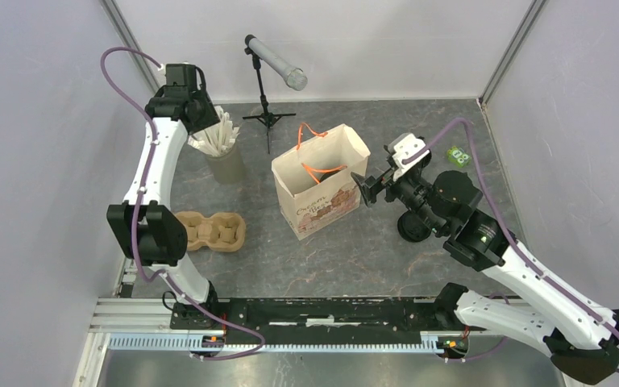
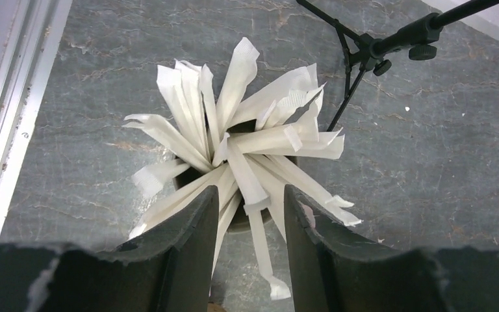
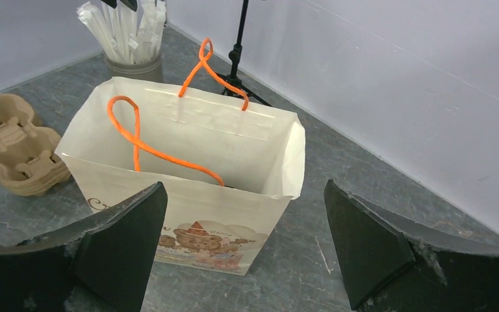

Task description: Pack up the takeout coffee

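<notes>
A: State of the left gripper (image 2: 249, 200)?
B: Over the grey cup (image 1: 226, 167), pointing down into the white sticks (image 2: 234, 130). Jaws roughly half apart. One stick hangs in the gap and looks clear of both fingers (image 2: 191, 240). Nothing gripped.
A: And the right gripper (image 3: 245, 188)?
B: Jaws spread wide, nothing in them. It sits just right of the bag (image 3: 195, 214), facing its open top, not touching.
A: Where's the coffee (image 1: 412, 228)?
B: Inside the bag. Only a black round shape shows from the top view, since the bag hides most of it. Can't tell lid from cup.
A: Bag?
B: Upright, mouth open. Of the two orange handles (image 3: 136, 140), the near one droops into the mouth and the far one stands up. Bottom not visible.
A: Anything else?
B: Cardboard carrier (image 1: 209, 230) left of the bag, by the left arm. Mic stand (image 1: 267, 105) at the back, between the grey cup and the bag. Small green item (image 1: 457, 156) near the right wall, too small to identify.
</notes>
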You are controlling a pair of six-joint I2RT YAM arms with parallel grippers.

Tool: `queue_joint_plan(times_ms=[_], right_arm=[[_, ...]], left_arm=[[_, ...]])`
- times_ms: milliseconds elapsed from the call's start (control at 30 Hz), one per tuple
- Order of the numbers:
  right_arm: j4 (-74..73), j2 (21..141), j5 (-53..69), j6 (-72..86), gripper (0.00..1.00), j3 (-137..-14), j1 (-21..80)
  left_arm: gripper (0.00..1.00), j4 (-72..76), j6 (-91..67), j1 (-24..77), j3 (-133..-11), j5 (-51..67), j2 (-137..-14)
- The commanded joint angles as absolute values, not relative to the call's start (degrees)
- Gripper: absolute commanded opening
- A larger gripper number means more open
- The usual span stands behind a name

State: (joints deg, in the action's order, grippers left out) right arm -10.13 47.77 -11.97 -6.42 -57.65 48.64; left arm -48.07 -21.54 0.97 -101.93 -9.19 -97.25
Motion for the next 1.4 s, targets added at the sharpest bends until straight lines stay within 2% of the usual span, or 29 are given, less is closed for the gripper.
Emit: queue_joint_plan(times_ms=[0, 67, 300, 467, 933, 1067, 1367], right_arm=[[-7.14, 48.86, -13.98, -9.70, 0.98, -57.64, 48.56], [-6.79, 49.24, -14.42, -10.55, 0.98, -57.74, 48.53], [-6.66, 50.23, -15.36, -13.26, 0.98, -58.09, 48.59], [-6.17, 50.70, -16.63, -13.11, 0.98, -58.38, 48.52], [-8.67, 54.85, -17.91, -14.78, 0.98, -63.86, 48.55], [-9.71, 54.26, -17.97, -13.86, 0.98, -64.98, 48.54], [-10.26, 54.91, -19.82, -12.49, 0.98, -66.91, 48.53]], left_arm=[[0.48, -44.37, -18.70, 0.62, -102.10, -7.45, -98.01], [0.46, -44.09, -18.49, 0.53, -101.29, -8.23, -98.35], [0.18, -43.92, -17.49, 0.44, -102.81, -6.46, -99.23], [0.04, -52.51, -19.27, 0.44, -110.08, -4.96, -99.33], [0.02, -68.84, -22.77, 0.53, -113.90, -0.35, -83.36], [0.02, -69.85, -23.36, 0.53, -115.24, 5.23, -78.51], [0.02, -77.30, -23.71, 0.53, -129.69, 17.99, -78.65]])
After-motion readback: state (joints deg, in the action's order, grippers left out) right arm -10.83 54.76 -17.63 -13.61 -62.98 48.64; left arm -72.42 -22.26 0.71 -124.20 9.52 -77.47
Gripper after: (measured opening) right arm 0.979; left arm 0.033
